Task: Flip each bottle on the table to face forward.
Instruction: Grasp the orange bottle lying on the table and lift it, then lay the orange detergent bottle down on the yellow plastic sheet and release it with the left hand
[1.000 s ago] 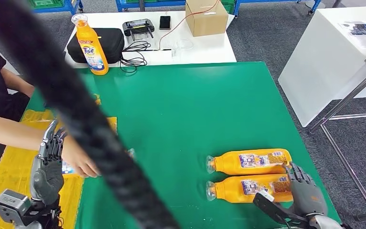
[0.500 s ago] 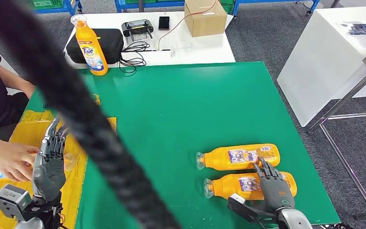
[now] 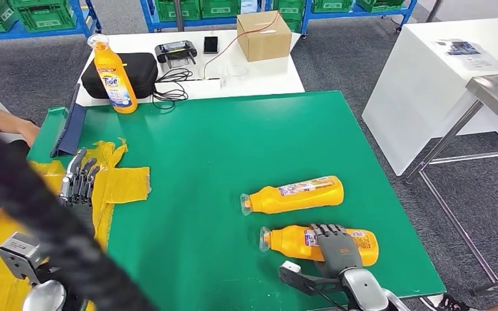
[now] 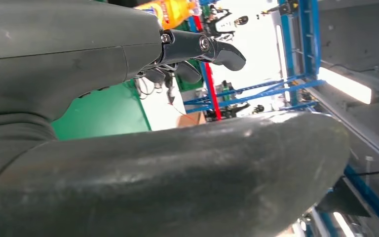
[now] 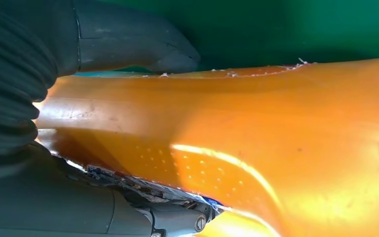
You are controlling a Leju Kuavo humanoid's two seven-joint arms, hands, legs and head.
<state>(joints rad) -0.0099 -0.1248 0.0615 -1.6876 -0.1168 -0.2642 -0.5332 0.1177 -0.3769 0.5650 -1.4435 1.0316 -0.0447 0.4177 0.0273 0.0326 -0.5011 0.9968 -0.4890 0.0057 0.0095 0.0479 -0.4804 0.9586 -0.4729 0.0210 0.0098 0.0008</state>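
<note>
Bottle (image 3: 295, 241) lies gripped under right robot hand (image 3: 336, 246).

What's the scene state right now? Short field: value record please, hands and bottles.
right hand: laid over near bottle, fingers around its body
near bottle: on its side on green table, cap toward robot's left
far bottle: on its side, apart from near bottle, untouched
left hand: holds nothing, fingers extended over yellow cloth
upright bottle: on green table, at back left edge
</note>
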